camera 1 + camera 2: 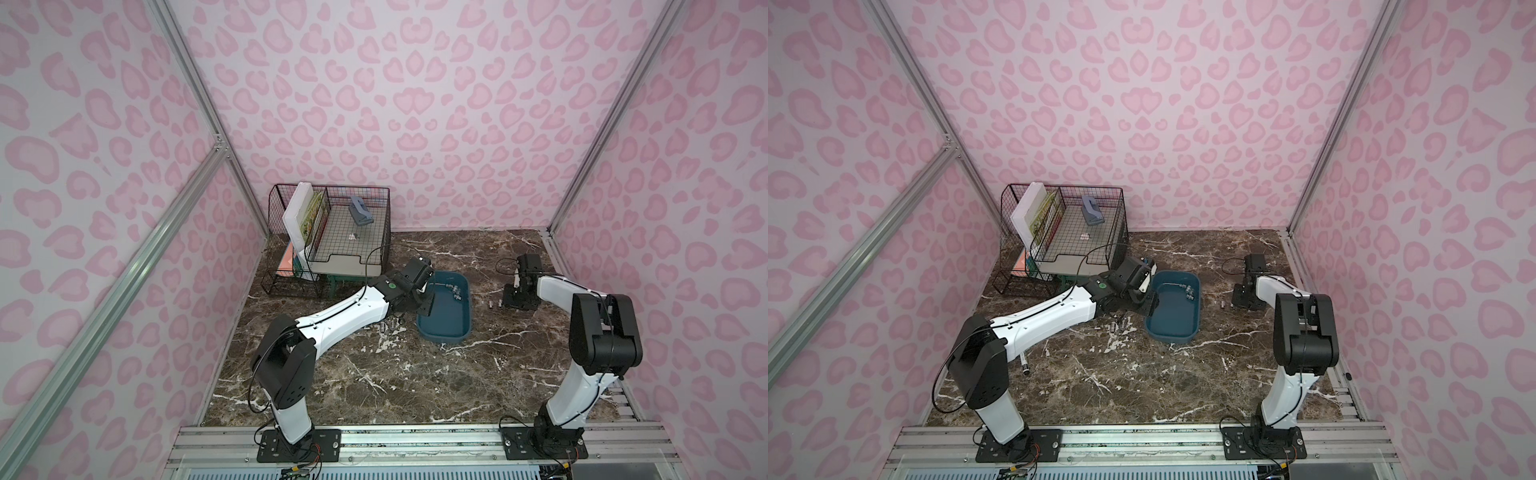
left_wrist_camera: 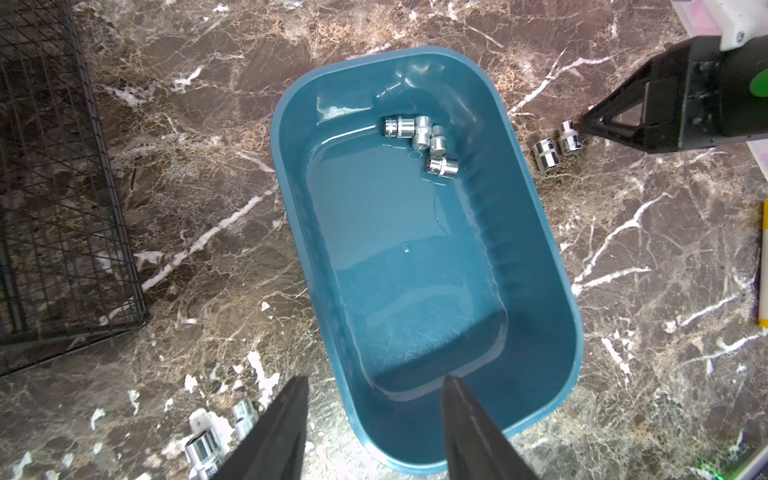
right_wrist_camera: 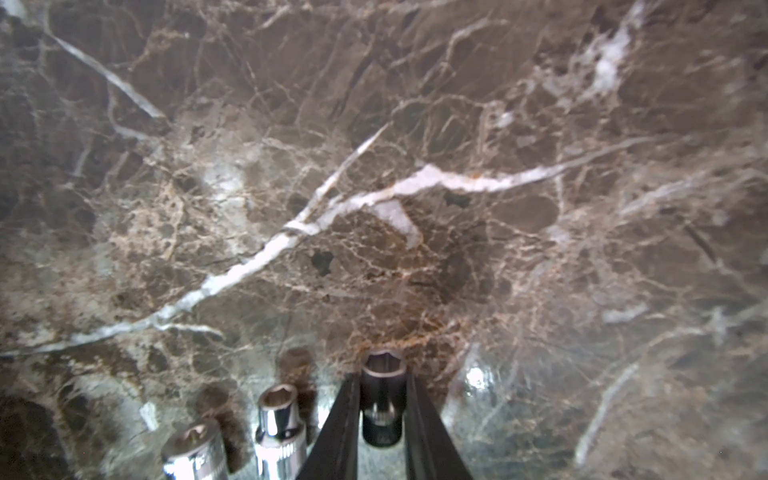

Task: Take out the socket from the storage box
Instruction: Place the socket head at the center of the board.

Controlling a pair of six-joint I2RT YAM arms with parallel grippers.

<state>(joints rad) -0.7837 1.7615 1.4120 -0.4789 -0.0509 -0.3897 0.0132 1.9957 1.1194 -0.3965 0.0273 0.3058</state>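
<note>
**Both top views.** Dark teal, rounded-rectangular plastic storage box (image 1: 444,326) on the brown marble-patterned table (image 1: 415,382). Small chrome steel sockets (image 1: 455,291) lie at the box's far end. The left gripper (image 1: 428,303) is at the rim on the box's left side. The right gripper (image 1: 508,305) is well apart, low over the table past the box's right side. A black wire-mesh rack (image 1: 332,232) stands behind.

**Left wrist view.** The left gripper's pincer is spread and empty above the box's near end. Four sockets huddle in a far corner, touching.

**Right wrist view.** The right gripper's pincer pinches a single socket (image 3: 382,403), seemingly on end, outside the box. Two loose sockets (image 3: 276,419) sit just beside it.

**Handling, as I judge it.** The sockets look dense, rigid and slick, and would roll if lying on their sides. Take hold across the round wall at mid-length.
</note>
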